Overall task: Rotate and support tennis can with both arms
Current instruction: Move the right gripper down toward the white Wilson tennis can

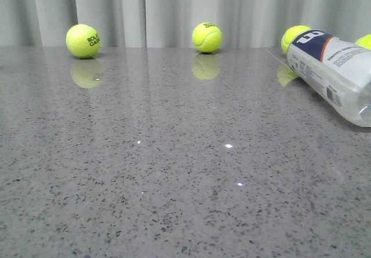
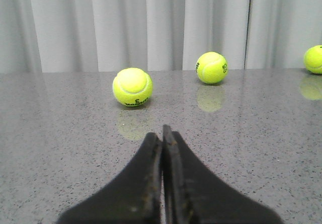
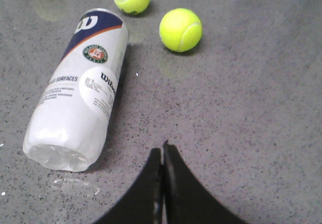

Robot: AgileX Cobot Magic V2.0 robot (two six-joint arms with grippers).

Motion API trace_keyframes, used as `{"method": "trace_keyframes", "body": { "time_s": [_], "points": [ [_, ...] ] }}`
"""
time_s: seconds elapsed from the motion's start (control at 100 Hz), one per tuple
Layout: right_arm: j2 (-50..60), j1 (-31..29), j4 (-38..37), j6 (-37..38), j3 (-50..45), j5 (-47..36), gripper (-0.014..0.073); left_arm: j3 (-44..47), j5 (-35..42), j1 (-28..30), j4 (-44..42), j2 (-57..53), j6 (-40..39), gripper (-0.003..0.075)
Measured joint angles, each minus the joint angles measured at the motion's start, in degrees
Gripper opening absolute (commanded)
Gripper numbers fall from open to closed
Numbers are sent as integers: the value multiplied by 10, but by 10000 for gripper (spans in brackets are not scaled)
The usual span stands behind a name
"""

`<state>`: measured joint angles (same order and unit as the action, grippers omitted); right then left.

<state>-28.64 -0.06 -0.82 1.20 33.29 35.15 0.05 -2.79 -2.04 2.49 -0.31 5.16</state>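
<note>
Front view shows the tennis can (image 1: 333, 75) lying on its side at the right edge of the grey speckled table (image 1: 174, 171), long axis running diagonally, navy-and-orange end toward the curtain (image 1: 174, 8) and clear end toward the camera. Its label is white with a round red-green emblem, "Wilson" lettering and a barcode. Loose tennis balls (image 1: 207, 37) sit along the far edge. Left gripper (image 2: 162, 133) hovers low over bare table, fingers pressed together. Right gripper (image 3: 162, 151) hangs beside the can, apart from it, fingers likewise closed on nothing.
</note>
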Motion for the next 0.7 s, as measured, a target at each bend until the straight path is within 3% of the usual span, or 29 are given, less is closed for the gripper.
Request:
{"method": "trace_keyframes", "body": {
  "time_s": [0.43,0.5,0.55,0.7],
  "points": [
    [-180,0,22,-7,98,102,-35,0,0,0,0,0,0,-19],
    [-202,0,27,-31,122,130,62,0,0,0,0,0,0,-19],
    [-216,0,35,-44,137,146,182,0,0,0,0,0,0,-19],
    [-258,0,87,-63,193,172,650,0,0,0,0,0,0,-19]
  ]
}}
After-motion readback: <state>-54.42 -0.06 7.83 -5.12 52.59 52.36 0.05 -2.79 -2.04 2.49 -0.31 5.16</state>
